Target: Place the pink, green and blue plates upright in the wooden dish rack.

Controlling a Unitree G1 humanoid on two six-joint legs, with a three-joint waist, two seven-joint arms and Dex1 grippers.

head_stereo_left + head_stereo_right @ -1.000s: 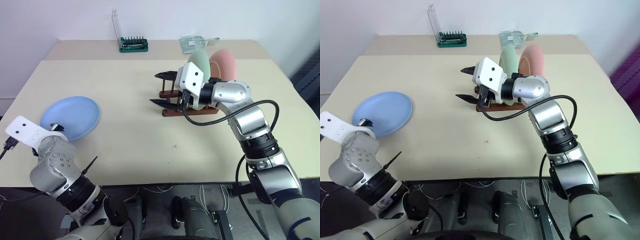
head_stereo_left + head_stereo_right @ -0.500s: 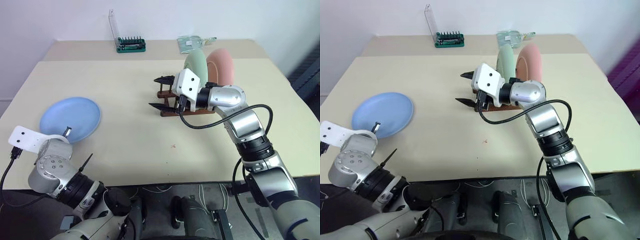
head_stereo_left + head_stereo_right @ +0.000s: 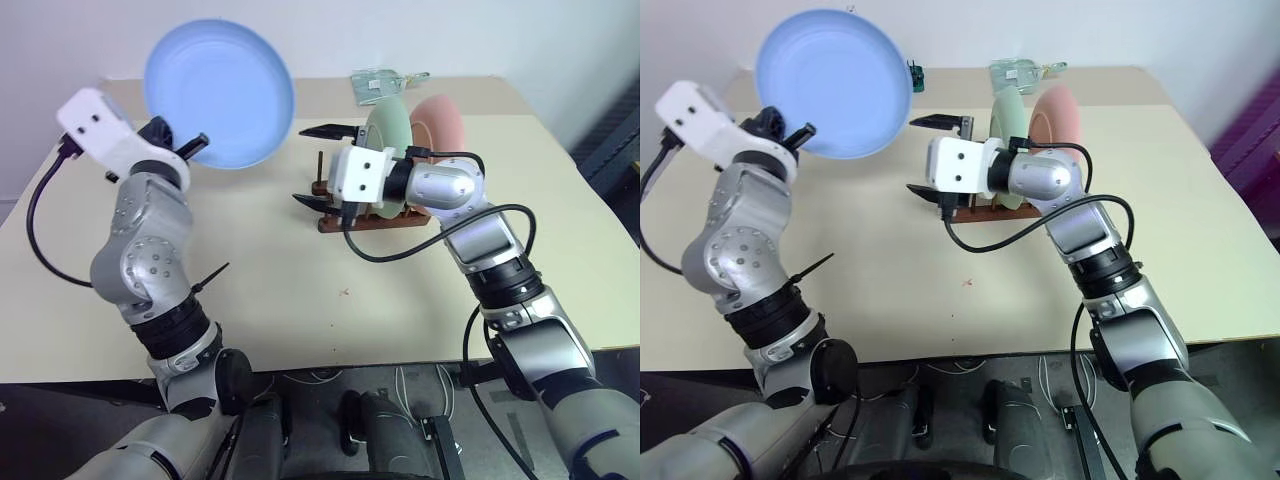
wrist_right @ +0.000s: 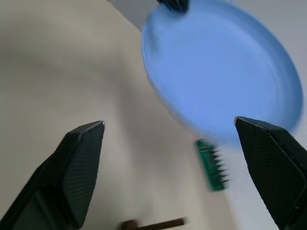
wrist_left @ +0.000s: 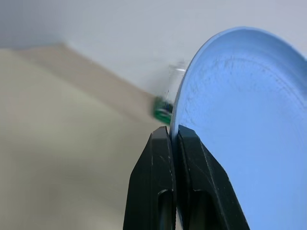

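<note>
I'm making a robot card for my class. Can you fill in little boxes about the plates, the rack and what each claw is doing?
blue plate: lifted above the table, pinched at its rim
left gripper: shut on the blue plate's edge
right gripper: open wide, holding nothing, in front of the rack
green plate: standing upright in the rack
pink plate: standing upright in the rack, to the right of the green one
wooden dish rack: on the table, two plates in it
left to do: the blue plate

There were three plates: one blue plate (image 3: 220, 92), one green plate (image 3: 393, 132) and one pink plate (image 3: 441, 124). One wooden dish rack (image 3: 372, 221) stood on one table (image 3: 300, 270).
</note>
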